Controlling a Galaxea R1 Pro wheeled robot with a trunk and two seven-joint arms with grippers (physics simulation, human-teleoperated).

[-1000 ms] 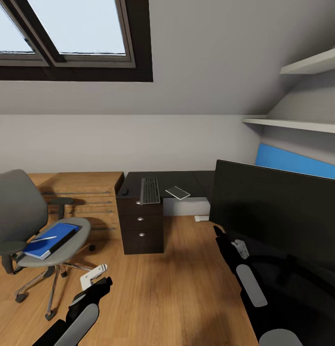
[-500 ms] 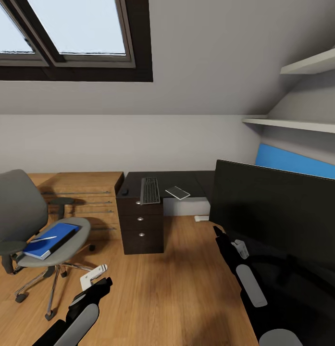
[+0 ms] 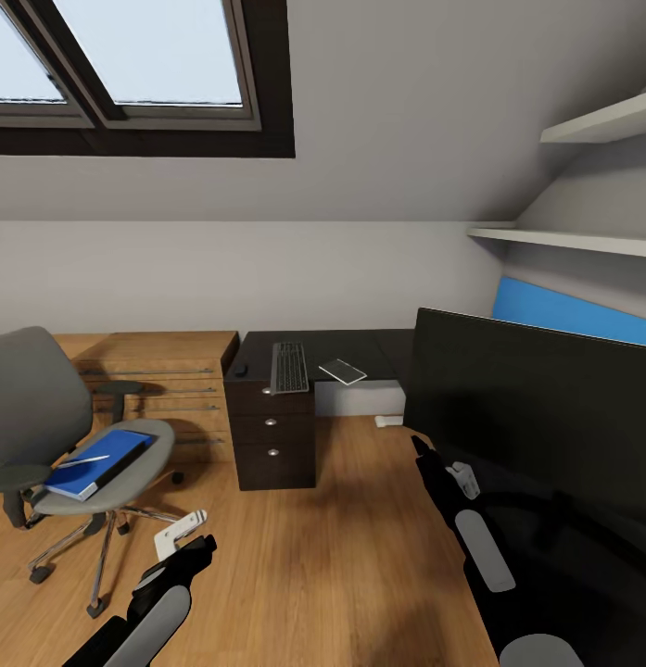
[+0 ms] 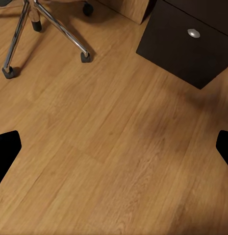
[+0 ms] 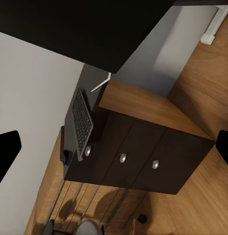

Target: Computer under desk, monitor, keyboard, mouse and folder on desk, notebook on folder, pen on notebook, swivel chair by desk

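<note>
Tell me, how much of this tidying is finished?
Roughly half. The monitor, keyboard, mouse and notebook sit on the desk. Nothing is held. The folder and pen still lie on the chair.

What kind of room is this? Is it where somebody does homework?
Probably yes: it looks like an attic study corner. There is a black desk with a keyboard on it, a grey swivel chair nearby, and a slanted roof window above.

Attic home office: skylight [image 3: 128, 56], sloped ceiling, desk [image 3: 327, 357], swivel chair [image 3: 44, 426].
</note>
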